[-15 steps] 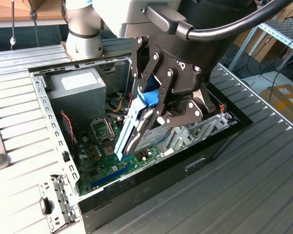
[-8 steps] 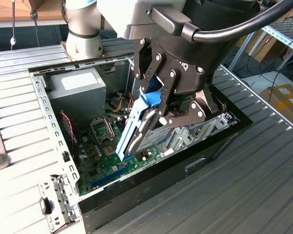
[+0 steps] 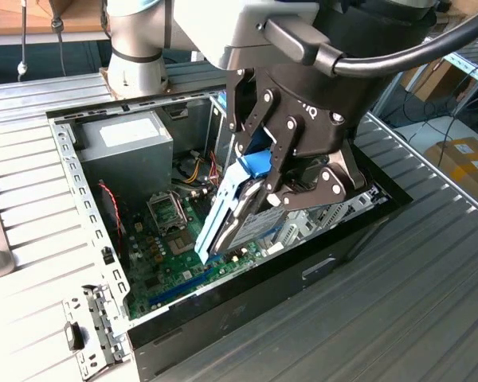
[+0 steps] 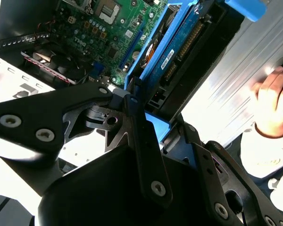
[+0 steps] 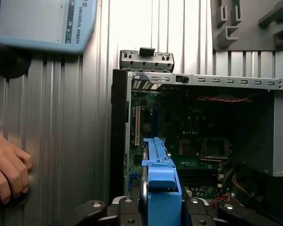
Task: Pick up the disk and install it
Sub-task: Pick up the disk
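Note:
The disk [image 3: 243, 213], a silver-grey drive in bright blue rails, hangs tilted on edge above the green motherboard [image 3: 171, 239] inside the open computer case [image 3: 247, 286]. My black gripper [image 3: 271, 171] is shut on the disk's upper blue rail. In the second wrist view the disk [image 4: 172, 52] runs away from the fingers [image 4: 141, 136] clamped on its blue end. In the first wrist view the blue rail [image 5: 158, 169] stands between the gripper's linkages, over the open case.
A grey power-supply box [image 3: 131, 147] fills the case's far corner. Red and yellow cables [image 3: 195, 171] lie near it. A perforated metal cage wall [image 3: 84, 207] lines the exterior view's left. A person's hand [image 5: 7, 167] rests on the ribbed metal table.

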